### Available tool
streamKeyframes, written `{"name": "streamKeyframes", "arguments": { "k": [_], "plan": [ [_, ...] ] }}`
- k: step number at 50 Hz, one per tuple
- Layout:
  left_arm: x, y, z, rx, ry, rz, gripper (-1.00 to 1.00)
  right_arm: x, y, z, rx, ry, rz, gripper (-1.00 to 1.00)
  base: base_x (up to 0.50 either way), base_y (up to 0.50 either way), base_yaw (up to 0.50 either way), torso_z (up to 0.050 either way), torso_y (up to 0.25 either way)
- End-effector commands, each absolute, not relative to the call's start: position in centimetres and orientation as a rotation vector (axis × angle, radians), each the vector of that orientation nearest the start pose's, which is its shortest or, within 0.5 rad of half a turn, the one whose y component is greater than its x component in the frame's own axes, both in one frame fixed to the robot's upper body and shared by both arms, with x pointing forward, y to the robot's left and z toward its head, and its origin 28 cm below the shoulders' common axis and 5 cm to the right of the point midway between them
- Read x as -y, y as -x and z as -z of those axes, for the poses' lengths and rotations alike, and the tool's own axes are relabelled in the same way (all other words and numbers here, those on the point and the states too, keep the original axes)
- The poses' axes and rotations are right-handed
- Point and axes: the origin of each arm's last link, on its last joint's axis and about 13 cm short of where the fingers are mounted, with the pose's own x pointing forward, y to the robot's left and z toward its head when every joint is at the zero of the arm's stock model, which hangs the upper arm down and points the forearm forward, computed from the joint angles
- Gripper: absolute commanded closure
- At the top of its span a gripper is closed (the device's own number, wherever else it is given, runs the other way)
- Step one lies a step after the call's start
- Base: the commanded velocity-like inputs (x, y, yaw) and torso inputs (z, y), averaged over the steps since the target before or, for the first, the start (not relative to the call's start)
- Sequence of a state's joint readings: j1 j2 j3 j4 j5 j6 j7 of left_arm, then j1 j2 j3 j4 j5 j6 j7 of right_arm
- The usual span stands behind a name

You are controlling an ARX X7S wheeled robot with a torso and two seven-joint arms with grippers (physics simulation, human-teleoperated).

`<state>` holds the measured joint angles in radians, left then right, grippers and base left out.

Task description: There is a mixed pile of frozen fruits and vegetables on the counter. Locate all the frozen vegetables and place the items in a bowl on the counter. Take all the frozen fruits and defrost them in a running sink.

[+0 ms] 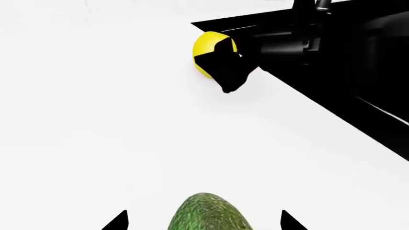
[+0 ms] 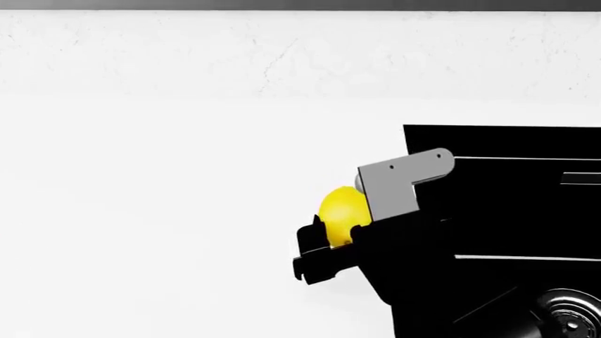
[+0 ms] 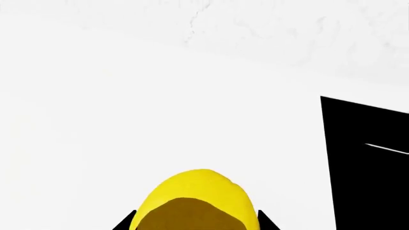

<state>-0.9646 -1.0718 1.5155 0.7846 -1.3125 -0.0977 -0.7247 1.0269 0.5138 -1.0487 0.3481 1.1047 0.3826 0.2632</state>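
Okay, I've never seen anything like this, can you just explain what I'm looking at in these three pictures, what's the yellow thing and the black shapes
These are simulator renders from a two-armed robot at a white counter. One picture looks down from its head; the other two come from cameras near each arm's end effector. The yellow thing is a lemon. The black shape around it is the right end effector, its fingers either side of the lemon; whether they grip it is unclear. The left end effector has a green bumpy vegetable between its tips, with gaps either side. The big black area is the sink.
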Motion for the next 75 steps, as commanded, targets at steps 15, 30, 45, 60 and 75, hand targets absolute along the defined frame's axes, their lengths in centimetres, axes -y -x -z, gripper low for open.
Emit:
{"name": "streamKeyframes", "arguments": {
  "k": [15, 30, 45, 60, 75],
  "plan": [
    [-20.0, -16.2, -12.5, -0.406, -0.015, 0.598, -1.0, 10.7, -33.5, -11.3, -0.379, 0.096, -0.375, 1.0, 0.0, 0.0, 0.0, 0.0, 0.0],
    [-19.7, -16.0, -10.9, -0.461, 0.015, 0.61, -1.0, 10.9, -33.3, -10.6, -0.386, 0.082, -0.371, 1.0, 0.0, 0.0, 0.0, 0.0, 0.0],
    [-19.4, -15.7, -13.4, -0.382, 0.011, 0.568, 1.0, 11.0, -32.9, -11.2, -0.359, 0.066, -0.362, 1.0, 0.0, 0.0, 0.0, 0.0, 0.0],
    [-22.0, -17.9, -18.6, -0.188, 0.027, 0.417, 1.0, 12.6, -27.0, -16.6, -0.1, 0.132, -0.306, 1.0, 0.0, 0.0, 0.0, 0.0, 0.0],
    [-24.0, -20.7, -21.5, -0.121, 0.029, 0.307, 1.0, 13.9, -23.8, -21.5, 0.052, 0.095, -0.259, 1.0, 0.0, 0.0, 0.0, 0.0, 0.0]
  ]
}}
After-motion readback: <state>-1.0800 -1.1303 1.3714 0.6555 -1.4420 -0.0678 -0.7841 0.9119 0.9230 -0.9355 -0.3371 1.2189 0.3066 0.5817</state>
